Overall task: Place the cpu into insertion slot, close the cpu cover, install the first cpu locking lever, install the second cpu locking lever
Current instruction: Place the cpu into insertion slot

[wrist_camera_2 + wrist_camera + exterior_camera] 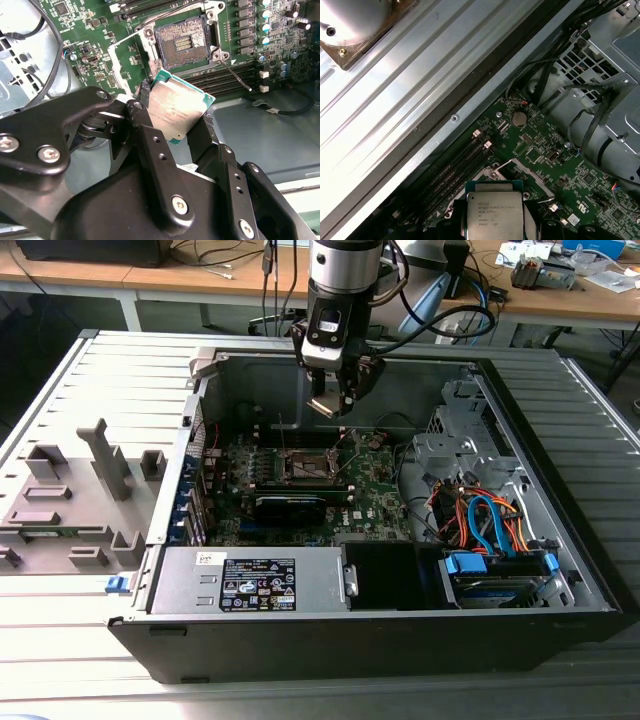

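Open computer case point(400, 630), gripper point(335, 405) loaded above it.
In the exterior view it hangs over the green circuit board point(380, 495), about 1 o'clock from the bare insertion slot point(308, 466); the cpu cover point(114, 70) stands swung open beside the slot, and the fingers point(155, 150) pinch the cpu point(175, 107) by its edges.

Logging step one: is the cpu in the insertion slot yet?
Out. The tool holds the cpu clear of the insertion slot, whose pin field is bare.
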Robot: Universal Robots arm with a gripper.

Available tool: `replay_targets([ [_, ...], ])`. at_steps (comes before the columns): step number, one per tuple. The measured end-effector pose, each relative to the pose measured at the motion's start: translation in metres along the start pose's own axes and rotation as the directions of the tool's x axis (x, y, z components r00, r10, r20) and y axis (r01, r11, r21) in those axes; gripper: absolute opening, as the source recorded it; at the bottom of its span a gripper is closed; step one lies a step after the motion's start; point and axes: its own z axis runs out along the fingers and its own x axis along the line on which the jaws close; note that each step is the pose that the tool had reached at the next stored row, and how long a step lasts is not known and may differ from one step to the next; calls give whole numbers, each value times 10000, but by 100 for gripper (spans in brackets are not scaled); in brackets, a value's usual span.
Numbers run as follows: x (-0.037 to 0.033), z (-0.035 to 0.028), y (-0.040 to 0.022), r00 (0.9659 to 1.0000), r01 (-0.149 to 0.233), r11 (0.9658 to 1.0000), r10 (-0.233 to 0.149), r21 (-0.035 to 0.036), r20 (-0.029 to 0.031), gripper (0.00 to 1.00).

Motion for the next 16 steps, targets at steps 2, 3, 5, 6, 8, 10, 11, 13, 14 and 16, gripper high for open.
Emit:
replay_targets([
  [2,0,1,0,10000,-26,10000,26,0,1,55],
  [3,0,1,0,10000,-39,10000,39,0,2,55],
  [5,0,1,0,10000,-67,10000,67,-1,3,55],
  [6,0,2,0,10000,-82,10000,82,-1,4,55],
  [8,0,3,0,9999,-116,9999,116,-1,5,55],
  [10,0,3,0,9999,-144,9999,144,-2,7,55],
  [11,0,4,0,9999,-172,9999,172,-2,7,55],
  [13,0,5,0,9998,-210,9998,210,-3,9,55],
  [14,0,5,0,9997,-224,9997,224,-3,10,55],
  [16,0,6,0,9997,-251,9997,251,-3,11,55],
])
